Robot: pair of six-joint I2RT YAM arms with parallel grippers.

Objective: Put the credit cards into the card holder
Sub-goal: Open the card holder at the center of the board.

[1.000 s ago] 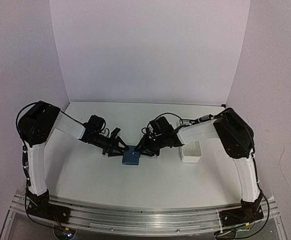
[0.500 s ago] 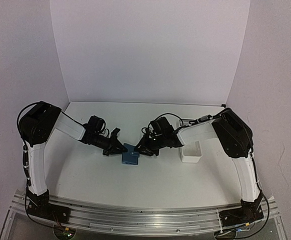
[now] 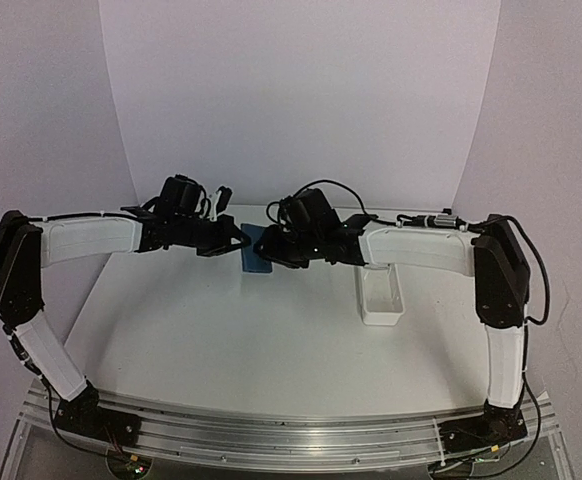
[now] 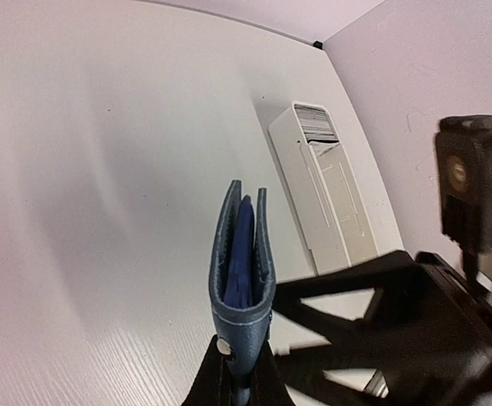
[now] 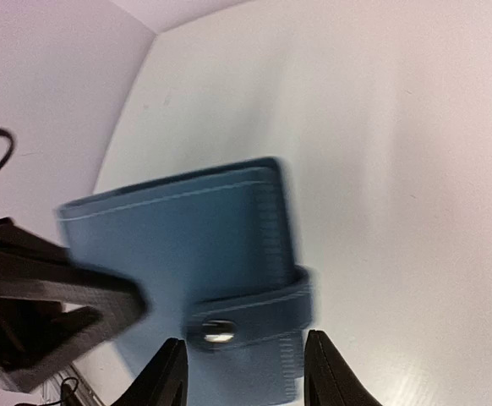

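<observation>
My left pincer point(image 4: 239, 368) clamps the card holder point(image 4: 242, 254); my right pincer point(image 5: 244, 347) stands apart around its other edge. Light and floppy, I think: hold the edges.

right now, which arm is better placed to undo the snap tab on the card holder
Right. The right fingers straddle the snap tab, while the left fingers are clamped on the card holder, steadying it.
</observation>
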